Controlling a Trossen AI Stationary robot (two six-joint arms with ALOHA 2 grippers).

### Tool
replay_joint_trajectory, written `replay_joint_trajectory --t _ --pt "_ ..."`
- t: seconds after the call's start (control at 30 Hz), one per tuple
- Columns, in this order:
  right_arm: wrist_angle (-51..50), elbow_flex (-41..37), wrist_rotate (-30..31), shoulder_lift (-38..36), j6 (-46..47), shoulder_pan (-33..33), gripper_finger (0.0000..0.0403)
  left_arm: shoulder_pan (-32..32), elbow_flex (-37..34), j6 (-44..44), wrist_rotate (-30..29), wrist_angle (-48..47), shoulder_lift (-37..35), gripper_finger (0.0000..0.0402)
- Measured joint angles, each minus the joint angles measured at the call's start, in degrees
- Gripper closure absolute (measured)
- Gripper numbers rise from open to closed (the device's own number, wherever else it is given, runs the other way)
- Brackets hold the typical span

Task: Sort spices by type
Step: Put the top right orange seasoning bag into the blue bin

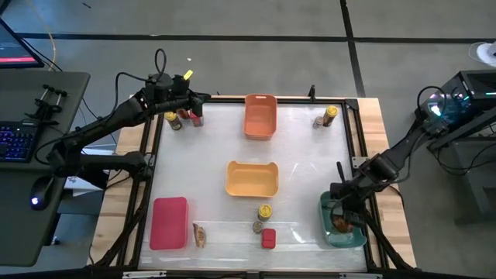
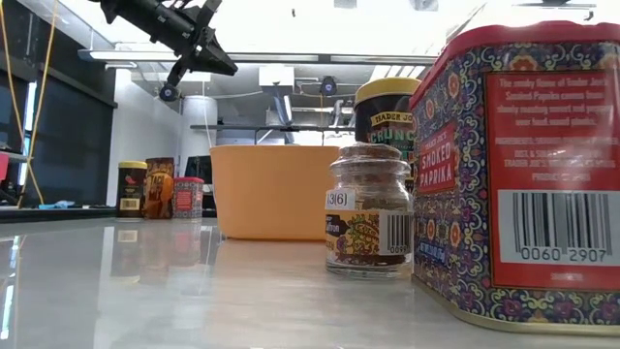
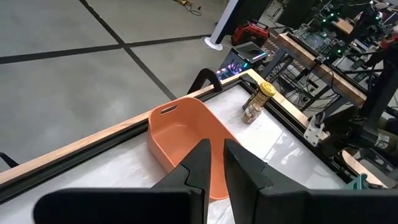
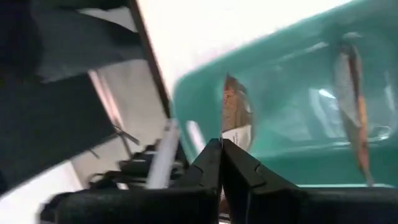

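My right gripper [image 1: 341, 209] hangs over the teal bin [image 1: 328, 232] at the near right, shut on a flat brownish packet [image 4: 236, 118]. A second packet [image 4: 351, 106] lies in that bin. My left gripper [image 3: 216, 149] hovers above the far-left corner, fingers a narrow gap apart and empty. Below it stand a yellow-lidded jar [image 1: 171, 120], a packet [image 1: 184, 116] and a red tin [image 1: 194, 118]. Near the front edge stand a yellow-lidded jar [image 1: 265, 211], a grey-brown jar [image 2: 368, 208] and a red tin [image 2: 523, 165], and a packet [image 1: 199, 235] lies to their left. Two jars [image 1: 325, 118] stand at the far right. My right gripper pinches the brownish packet between its two fingers by one edge [image 4: 227, 138], and the packet sticks out beyond the fingertips. It is held clear over the teal bin's inside. Which edge of the packet this is, I cannot tell.
An orange bin [image 1: 260, 116] sits at the far middle, a yellow bin [image 1: 252, 178] in the centre, and a red bin [image 1: 170, 223] at the near left. A black frame edges the white table. A desk with a keyboard stands off to the left.
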Motion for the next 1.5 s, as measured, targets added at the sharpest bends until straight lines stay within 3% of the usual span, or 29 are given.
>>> replay_joint_trajectory --t 0.7,1.5 --pt "-0.97 -2.92 12.26 0.02 -6.78 0.00 0.0403 0.00 0.00 -1.40 -0.02 -0.02 -0.02 0.0368" --pt "-2.45 -2.88 10.32 0.09 -4.13 0.00 0.0390 0.00 0.02 -1.38 -0.02 -0.02 -0.02 0.0368"
